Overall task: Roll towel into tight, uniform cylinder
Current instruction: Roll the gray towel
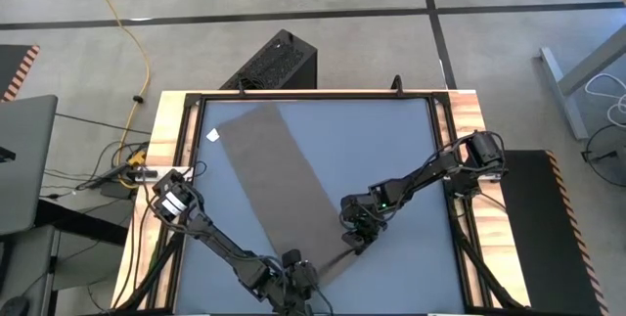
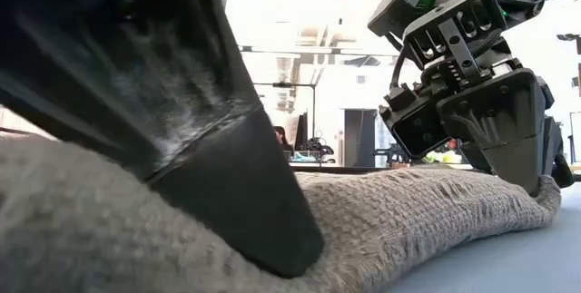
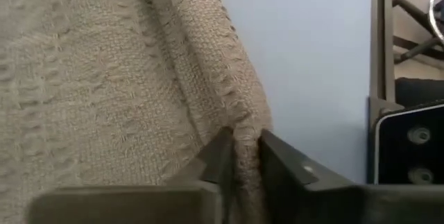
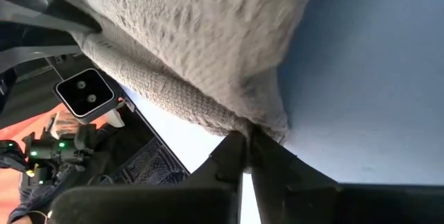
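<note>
The taupe towel [image 1: 274,174] lies flat as a long strip slanting across the blue table [image 1: 391,150], from the far left toward the near middle. A small white tag [image 1: 213,136] shows at its far end. My left gripper [image 1: 293,260] is shut on the left corner of the towel's near end. My right gripper [image 1: 352,246] is shut on the right corner of that end. In the low view the near end [image 2: 408,211] bulges up between the two grippers. My left gripper pinches the hemmed edge of the towel [image 3: 244,128] between its two fingers at the near-left corner, slanting down from the near-left side. The cloth beside the fingers rests on the table. How many layers it has, I cannot tell. My right gripper pinches the towel's near-right corner [image 4: 258,125] between its two fingers, slanting down from the table's right side. The corner is raised slightly and the cloth [image 2: 536,193] behind it sags back to the table.
A raised dark frame [image 1: 313,94] with wooden side rails borders the table. A black box [image 1: 277,62] stands beyond the far edge. Bare blue surface lies to the right of the towel. A laptop [image 1: 24,159] and cables sit off the table's left side.
</note>
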